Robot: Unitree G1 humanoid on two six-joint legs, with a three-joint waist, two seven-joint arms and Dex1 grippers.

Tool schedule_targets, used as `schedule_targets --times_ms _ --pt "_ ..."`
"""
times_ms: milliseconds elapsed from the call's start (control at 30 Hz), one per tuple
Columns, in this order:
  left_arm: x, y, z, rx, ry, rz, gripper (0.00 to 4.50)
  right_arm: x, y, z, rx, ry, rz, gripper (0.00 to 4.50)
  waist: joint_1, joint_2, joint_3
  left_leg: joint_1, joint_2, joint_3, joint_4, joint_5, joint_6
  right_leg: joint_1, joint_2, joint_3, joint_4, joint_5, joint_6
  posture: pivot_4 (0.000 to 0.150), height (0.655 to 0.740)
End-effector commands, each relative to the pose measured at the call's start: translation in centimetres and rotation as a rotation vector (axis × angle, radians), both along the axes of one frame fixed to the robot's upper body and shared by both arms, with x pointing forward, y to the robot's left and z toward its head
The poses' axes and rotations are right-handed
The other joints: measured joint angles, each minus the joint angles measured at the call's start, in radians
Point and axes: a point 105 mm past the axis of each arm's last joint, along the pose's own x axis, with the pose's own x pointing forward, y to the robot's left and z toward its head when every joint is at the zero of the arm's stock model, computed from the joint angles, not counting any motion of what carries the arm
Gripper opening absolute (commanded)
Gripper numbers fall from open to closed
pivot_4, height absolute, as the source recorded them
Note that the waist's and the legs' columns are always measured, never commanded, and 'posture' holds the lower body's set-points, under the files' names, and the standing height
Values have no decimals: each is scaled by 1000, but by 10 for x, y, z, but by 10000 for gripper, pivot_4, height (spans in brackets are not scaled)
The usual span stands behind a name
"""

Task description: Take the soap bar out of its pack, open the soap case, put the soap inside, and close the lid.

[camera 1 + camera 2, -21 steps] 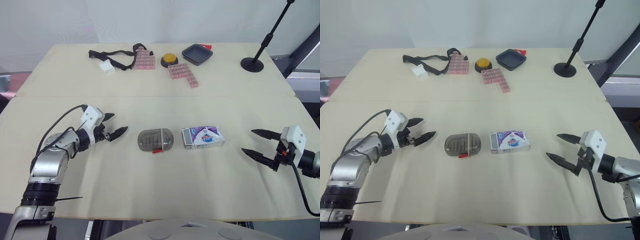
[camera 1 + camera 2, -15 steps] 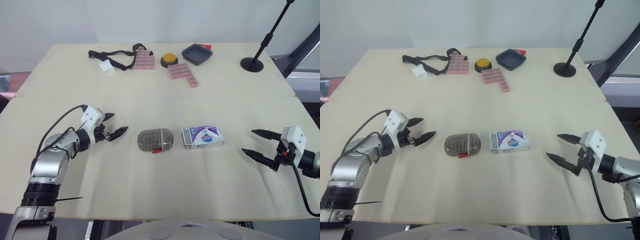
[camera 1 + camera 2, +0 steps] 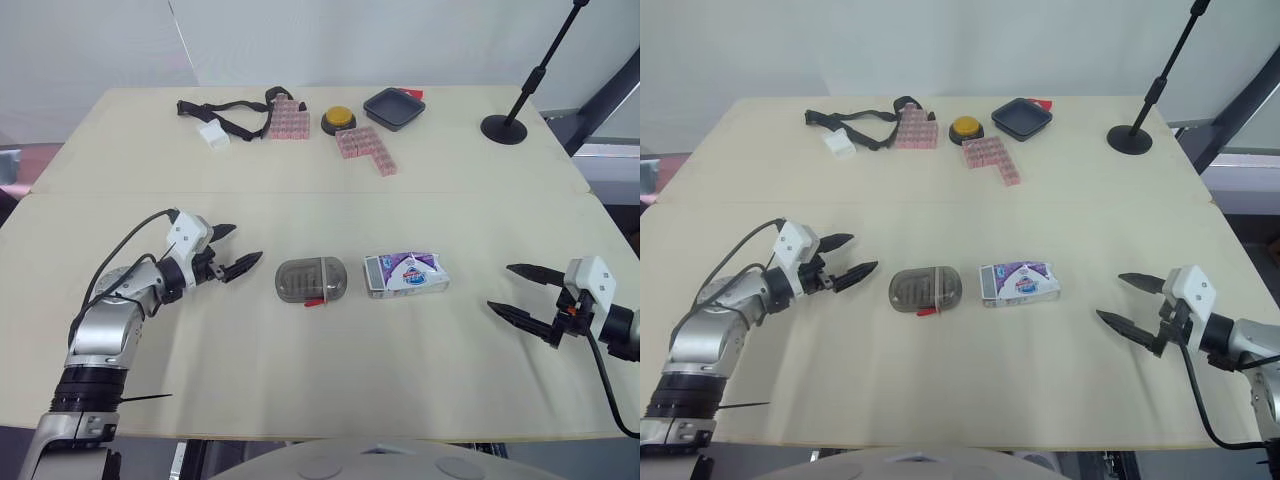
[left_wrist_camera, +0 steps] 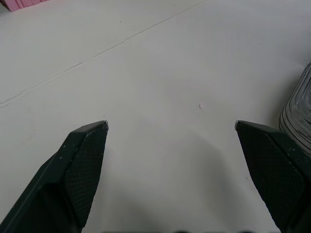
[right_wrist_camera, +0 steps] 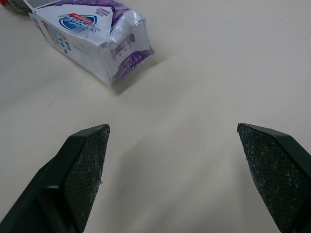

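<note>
Soap pack [image 3: 405, 274] and soap case [image 3: 311, 280] sit untouched; left end effector [image 3: 246, 243] and right end effector [image 3: 500, 286] gape empty.

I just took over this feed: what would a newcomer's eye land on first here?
The purple-and-white soap pack lies in the middle of the table, the closed smoky-grey soap case just to its left, not touching. The left claw, open and empty, points at the case; the right claw, also open, is farther off to the pack's right.
</note>
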Motion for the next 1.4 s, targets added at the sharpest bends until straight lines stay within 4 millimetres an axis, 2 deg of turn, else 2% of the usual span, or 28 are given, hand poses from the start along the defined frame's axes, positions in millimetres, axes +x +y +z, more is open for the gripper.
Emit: schedule_targets --times_ms 33,167,367,500,633,867,1067,1400 --pt "3 1 20 -32 -80 -18 44708 1 -7 12 -89 -37 44 45000 0 0 0 0 0 0 0 0 0 0 0 0 0 0 0 1500 7400" --pt "-9 -12 42 -45 -159 -174 44708 11 -7 29 -156 -60 110 45000 -3 0 0 0 0 0 0 0 0 0 0 0 0 0 0 1500 7400" --pt "-43 -35 61 -50 -165 -439 44708 23 18 57 -203 -10 284 45000 -4 0 0 0 0 0 0 0 0 0 1 0 0 0 0 1500 7400" --pt "-66 -46 63 -62 -138 -541 44708 21 38 59 -250 71 396 45000 5 0 0 -1 1 0 0 0 0 -1 1 0 1 0 0 1500 7400" --pt "-79 -54 58 -63 -126 -578 44708 25 52 55 -308 104 452 45000 10 0 0 -2 2 0 2 0 0 -2 1 -1 1 0 0 1500 7400" --pt "-85 -62 47 -55 -130 -589 44708 45 73 58 -315 78 485 45000 1 0 0 -4 3 0 5 0 1 -4 2 0 5 0 0 1500 7400" --pt "-88 -66 46 -74 -132 -586 44708 52 88 55 -293 58 549 45000 3 0 0 -7 3 1 6 0 1 -6 2 -1 6 0 0 1500 7400" --pt "-86 -70 49 -71 -150 -575 44708 58 96 42 -318 64 626 45000 -1 0 0 -7 4 2 8 0 0 -6 2 0 9 0 0 1500 7400"
